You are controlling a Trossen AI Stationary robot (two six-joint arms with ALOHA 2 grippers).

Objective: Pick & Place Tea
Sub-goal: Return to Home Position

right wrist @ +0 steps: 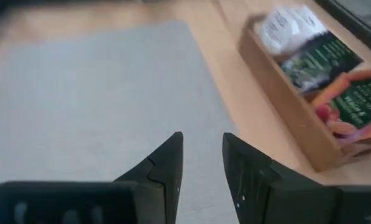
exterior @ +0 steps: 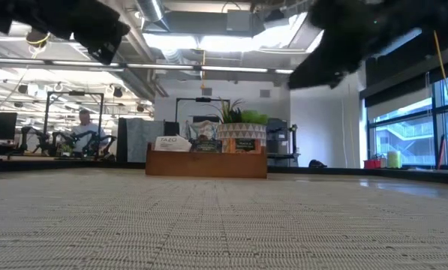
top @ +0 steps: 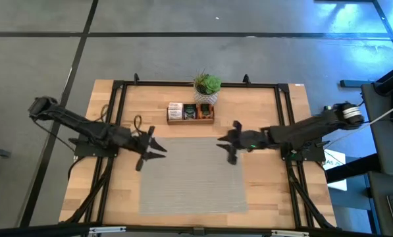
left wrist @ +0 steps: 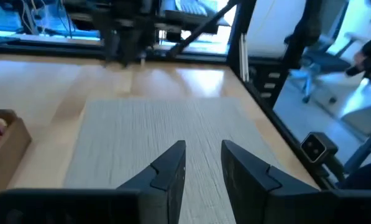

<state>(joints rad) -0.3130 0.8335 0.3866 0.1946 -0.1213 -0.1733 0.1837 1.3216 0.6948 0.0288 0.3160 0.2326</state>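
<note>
The tea packets stand in a long wooden tray (top: 191,120) at the table's far middle: white ones (right wrist: 284,25), dark green ones (right wrist: 319,62) and orange-red ones (right wrist: 353,106), each sort in its own compartment. My left gripper (top: 158,149) hangs above the left edge of the grey ribbed mat (top: 193,174). It is open (left wrist: 202,146) with nothing between its fingers. My right gripper (top: 224,142) hangs above the mat's right part, near the tray. It is also open (right wrist: 202,137) and holds nothing. No packet lies on the mat.
A potted green plant (top: 207,85) stands just behind the tray. A black frame (top: 283,112) runs around the table's working area. In the low view the tray (exterior: 206,161) stands beyond the mat, and a person sits far off in the room (exterior: 83,129).
</note>
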